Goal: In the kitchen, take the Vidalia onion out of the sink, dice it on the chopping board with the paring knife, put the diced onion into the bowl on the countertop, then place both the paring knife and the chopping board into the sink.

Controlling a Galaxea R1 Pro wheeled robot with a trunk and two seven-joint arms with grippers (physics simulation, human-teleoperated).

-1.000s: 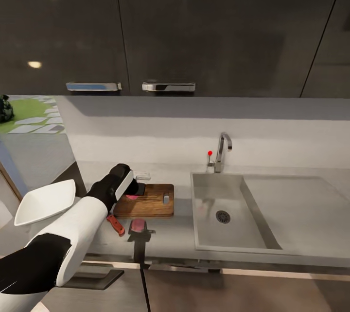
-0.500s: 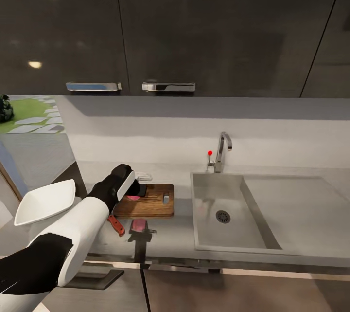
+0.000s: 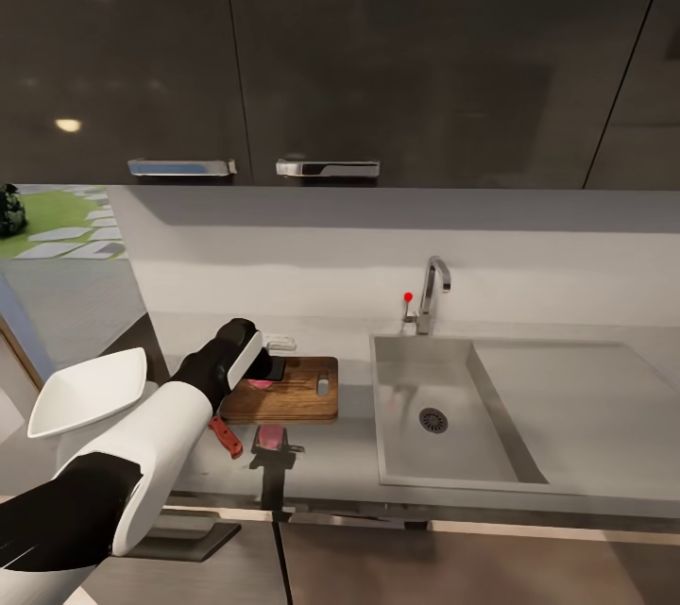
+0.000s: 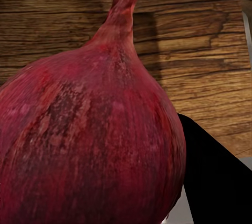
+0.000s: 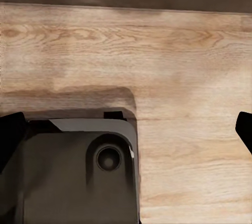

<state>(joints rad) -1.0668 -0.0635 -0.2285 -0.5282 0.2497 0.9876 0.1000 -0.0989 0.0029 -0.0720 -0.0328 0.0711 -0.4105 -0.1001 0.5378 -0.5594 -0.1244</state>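
Note:
My left gripper (image 3: pixel 266 369) is shut on the Vidalia onion (image 3: pixel 259 383), which looks pinkish-red here, and holds it low over the left end of the chopping board (image 3: pixel 304 394). In the left wrist view the onion (image 4: pixel 89 140) is very close, with the board's (image 4: pixel 210 51) grain behind it and one dark finger (image 4: pixel 212 177) beside it. The paring knife (image 3: pixel 225 436) lies on the countertop (image 3: pixel 331 459) just in front of the board's left corner. The white bowl (image 3: pixel 87 391) stands at the left. The sink (image 3: pixel 416 369) is to the board's right. My right gripper (image 5: pixel 126 132) is open, pointing down at a wooden floor.
The chrome tap (image 3: pixel 433 292) with its red-tipped lever (image 3: pixel 408 297) rises behind the basin. The drainboard (image 3: pixel 586 407) stretches right. Dark wall cabinets (image 3: pixel 378 48) hang overhead. A pink reflection (image 3: pixel 270 438) shows on the glossy worktop. A dark part of the robot's base (image 5: pixel 79 171) lies under the right gripper.
My left gripper with the onion has shifted very slightly to the right over the board. Everything else has stayed put.

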